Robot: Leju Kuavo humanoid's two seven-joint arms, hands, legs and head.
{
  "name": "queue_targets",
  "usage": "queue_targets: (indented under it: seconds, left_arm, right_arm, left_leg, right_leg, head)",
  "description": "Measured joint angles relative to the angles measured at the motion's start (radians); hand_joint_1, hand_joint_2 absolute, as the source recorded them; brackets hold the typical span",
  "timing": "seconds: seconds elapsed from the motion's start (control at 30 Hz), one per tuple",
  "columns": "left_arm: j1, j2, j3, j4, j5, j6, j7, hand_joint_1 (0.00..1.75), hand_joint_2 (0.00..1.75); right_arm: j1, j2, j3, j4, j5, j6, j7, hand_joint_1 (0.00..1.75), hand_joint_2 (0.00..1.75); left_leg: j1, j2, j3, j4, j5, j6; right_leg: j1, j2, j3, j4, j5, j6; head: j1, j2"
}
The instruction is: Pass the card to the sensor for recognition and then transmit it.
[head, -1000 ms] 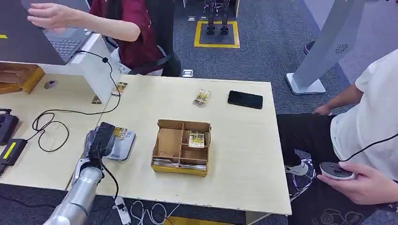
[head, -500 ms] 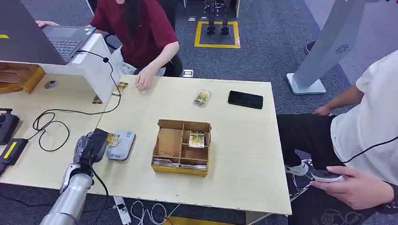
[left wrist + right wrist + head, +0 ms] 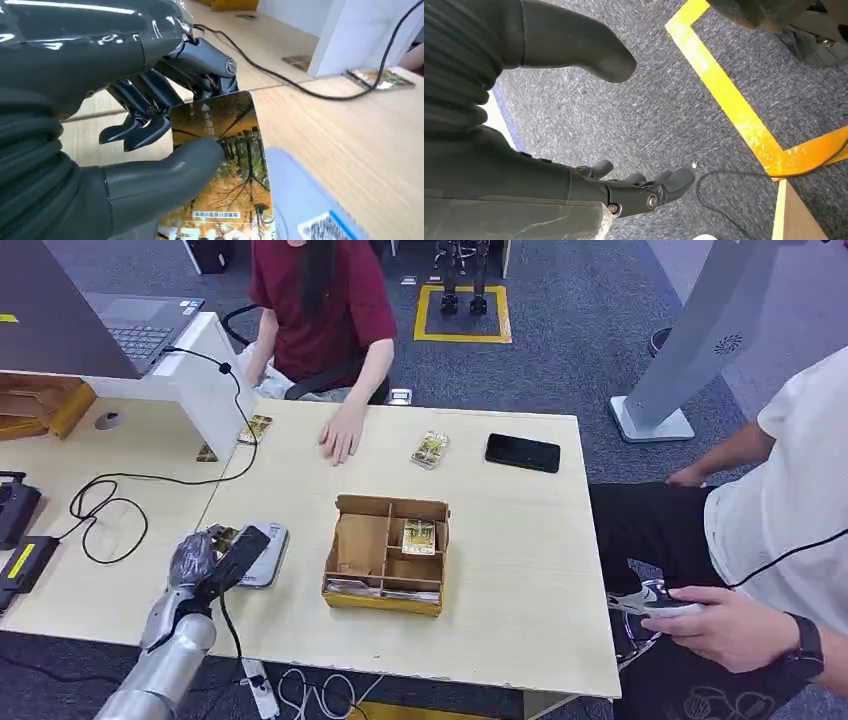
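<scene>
Right now the left hand (image 3: 212, 558) pinches the card (image 3: 222, 165) between thumb and fingers (image 3: 145, 131), holding it just above the grey sensor (image 3: 262, 556) at the bench's (image 3: 520, 590) near-left part, about nine o'clock from the divided cardboard box (image 3: 388, 554). To do this step well, I judge the card should be kept flat and close over the pad's face (no tilt). The left wrist view shows the card's printed autumn scene and the thumb pressed on it, detail too small from the head view. The right hand (image 3: 634, 192) hangs over carpet, fingers loosely apart, empty.
</scene>
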Motion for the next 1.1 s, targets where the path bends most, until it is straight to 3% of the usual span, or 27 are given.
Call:
queue_targets:
  seconds: [0.2, 0.33, 0.53, 0.63, 0.7, 0.93, 1.1]
  left_arm:
    - [-0.017, -0.016, -0.027, 0.036, -0.067, 0.041, 0.045, 1.75, 1.75]
    - [-0.02, -0.029, -0.032, 0.049, -0.08, 0.08, 0.033, 1.75, 1.75]
    - [-0.02, -0.048, -0.024, 0.046, -0.04, 0.158, -0.07, 1.75, 1.75]
    - [-0.02, -0.068, 0.009, 0.015, 0.115, 0.162, -0.228, 1.75, 1.75]
    - [-0.022, -0.079, 0.038, -0.005, 0.167, 0.197, -0.286, 1.75, 1.75]
    - [-0.064, -0.102, 0.089, -0.065, 0.246, 0.283, -0.428, 1.75, 1.75]
    - [-0.085, -0.105, 0.113, -0.068, 0.194, 0.364, -0.45, 1.75, 1.75]
  right_arm:
    - [0.0, 0.002, 0.0, 0.0, 0.001, 0.0, -0.002, 0.0, 1.75]
    - [0.0, 0.003, 0.0, 0.0, 0.011, 0.0, -0.002, 0.0, 1.75]
    - [0.0, 0.003, -0.003, 0.0, 0.019, 0.002, 0.001, 0.0, 1.75]
    - [0.0, 0.003, -0.003, 0.0, 0.037, 0.004, -0.001, 0.0, 1.75]
    - [-0.002, 0.005, -0.003, 0.0, 0.043, 0.003, -0.004, 0.0, 1.75]
    - [-0.006, 0.007, -0.003, 0.0, 0.073, 0.015, 0.0, 0.0, 1.75]
    - [-0.006, 0.008, -0.003, 0.0, 0.091, 0.02, 0.0, 0.0, 1.75]
  left_leg:
    - [0.0, -0.001, 0.001, 0.0, 0.0, 0.0]
    - [0.0, -0.001, 0.002, 0.0, 0.001, -0.001]
    - [0.0, -0.001, 0.002, 0.0, 0.002, 0.0]
    - [0.0, -0.001, 0.002, 0.0, 0.002, 0.0]
    - [0.0, -0.001, 0.001, 0.0, 0.002, 0.0]
    - [0.0, -0.001, 0.0, 0.0, 0.003, 0.0]
    - [0.0, -0.001, 0.0, 0.0, 0.003, 0.0]
  right_leg:
    - [0.0, -0.001, 0.002, 0.0, 0.0, 0.0]
    - [0.0, -0.002, 0.003, 0.0, 0.0, 0.0]
    - [0.0, -0.002, 0.003, 0.0, 0.001, 0.0]
    - [0.0, -0.002, 0.002, 0.0, 0.001, -0.001]
    - [0.0, -0.001, 0.001, 0.0, 0.002, -0.001]
    - [0.0, -0.001, 0.0, 0.001, 0.002, -0.001]
    - [0.0, -0.001, 0.0, 0.001, 0.002, -0.001]
  head:
    - [0.0, 0.0]
    - [0.0, 0.0]
    - [0.0, 0.0]
    - [0.0, 0.0]
    - [0.0, 0.0]
    - [0.0, 0.0]
    - [0.0, 0.0]
